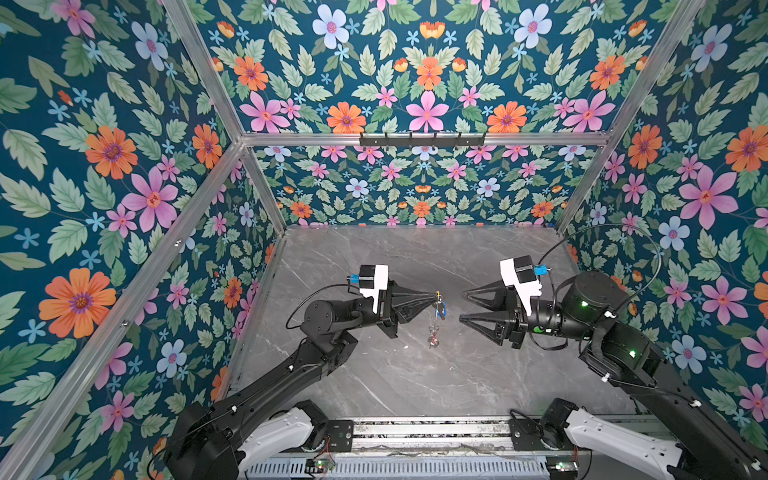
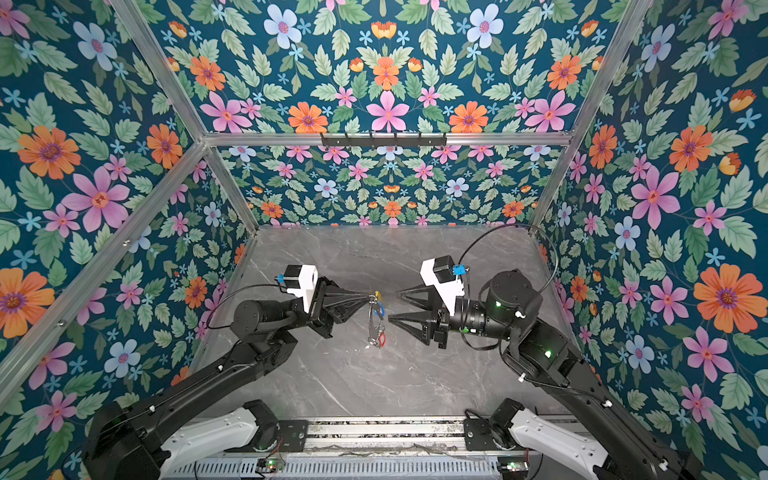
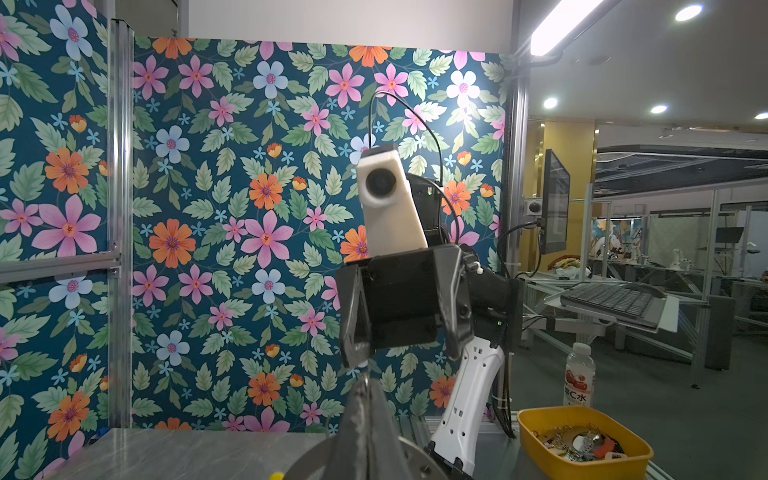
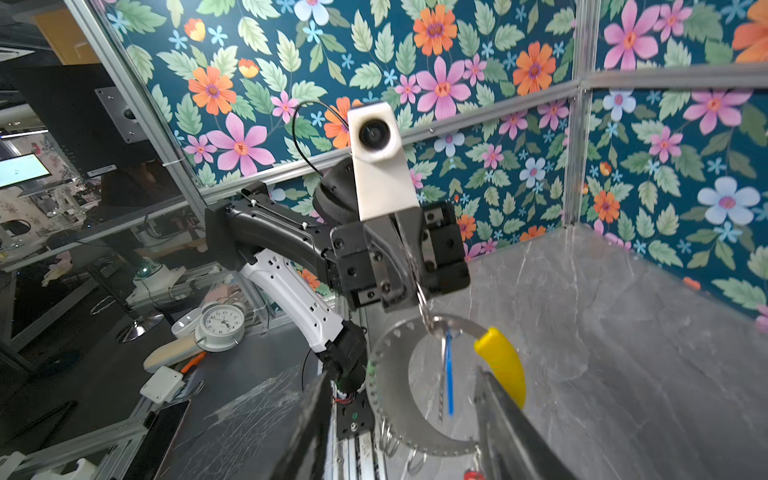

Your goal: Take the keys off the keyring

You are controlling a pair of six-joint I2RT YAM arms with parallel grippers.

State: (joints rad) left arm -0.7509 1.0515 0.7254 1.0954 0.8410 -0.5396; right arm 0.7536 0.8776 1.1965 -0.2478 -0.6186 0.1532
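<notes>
The keyring point(image 4: 390, 399), a flat grey hoop with a yellow arc segment point(image 4: 500, 361), hangs in the air over the table. My left gripper point(image 4: 419, 286) is shut on it at its top edge. It shows edge-on in both top views point(image 1: 435, 322) point(image 2: 375, 322). A key with a blue tag point(image 4: 449, 374) dangles inside the hoop. A red tag point(image 4: 473, 475) hangs at the bottom. My right gripper point(image 4: 401, 374) is open just to the right of the hoop point(image 1: 462, 307). Its fingers point(image 4: 507, 424) do not touch the hoop.
The grey marble table point(image 1: 374, 374) lies below, walled by floral panels. A black hook rack point(image 1: 422, 139) is on the back wall. Outside the cell stand a yellow bin point(image 3: 540, 424) of metal parts and a bottle point(image 3: 579, 374).
</notes>
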